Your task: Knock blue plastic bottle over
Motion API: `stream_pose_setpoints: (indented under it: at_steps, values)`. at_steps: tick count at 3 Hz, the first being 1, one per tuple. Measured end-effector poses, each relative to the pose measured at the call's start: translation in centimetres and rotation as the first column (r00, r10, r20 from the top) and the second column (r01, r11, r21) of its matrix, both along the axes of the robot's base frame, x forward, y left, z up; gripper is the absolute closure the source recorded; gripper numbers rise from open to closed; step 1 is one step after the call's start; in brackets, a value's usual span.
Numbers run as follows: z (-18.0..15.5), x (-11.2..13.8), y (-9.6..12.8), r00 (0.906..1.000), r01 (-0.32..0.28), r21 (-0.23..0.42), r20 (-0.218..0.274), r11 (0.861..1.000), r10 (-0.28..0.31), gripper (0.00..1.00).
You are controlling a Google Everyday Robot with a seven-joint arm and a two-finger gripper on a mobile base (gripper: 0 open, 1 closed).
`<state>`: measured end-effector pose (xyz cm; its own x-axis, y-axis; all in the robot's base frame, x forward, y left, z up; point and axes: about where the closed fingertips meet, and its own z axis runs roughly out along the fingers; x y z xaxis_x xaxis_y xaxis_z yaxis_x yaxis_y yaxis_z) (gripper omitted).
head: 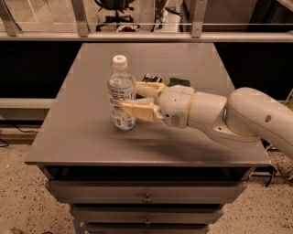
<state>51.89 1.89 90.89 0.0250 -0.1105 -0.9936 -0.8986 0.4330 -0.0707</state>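
White arm (pixel 238 114) (cream tool (pixel 132 97) at tip)

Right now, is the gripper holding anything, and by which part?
Cannot tell: the gripper is at the label of the upright bottle, but a grip isn't clear.

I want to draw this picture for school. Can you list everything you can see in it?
bottle: one, clear with a white cap and a white-and-blue label, standing upright left of the table's middle.
green thing: one, green, on the table behind the hand, partly hidden.
dark thing: one, black, on the table just left of the green thing, too small to name.
table: one, grey, in the middle of the picture.
drawers: at least two, grey, under the table top.
chair: one, black, far behind the table; only its lower part shows.
arm: one, white, reaching in from the right.
hand: one, cream, at the bottle's right side, at label height.
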Motion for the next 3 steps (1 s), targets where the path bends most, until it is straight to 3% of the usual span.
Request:
stream_pose_setpoints:
  at_steps: [1, 2, 3]
  values:
    - [1.5, 0.1, -0.1, 0.9991, -0.042, -0.085, -0.007, 0.995, 0.042, 1.0]
    - [3.8, 0.6, -0.7, 0.9962, -0.087, -0.207, -0.019, 0.974, 0.085, 1.0]
    - [6.9, 0.3, -0.8, 0.9918, -0.127, -0.38, -0.036, 0.916, 0.122, 1.0]
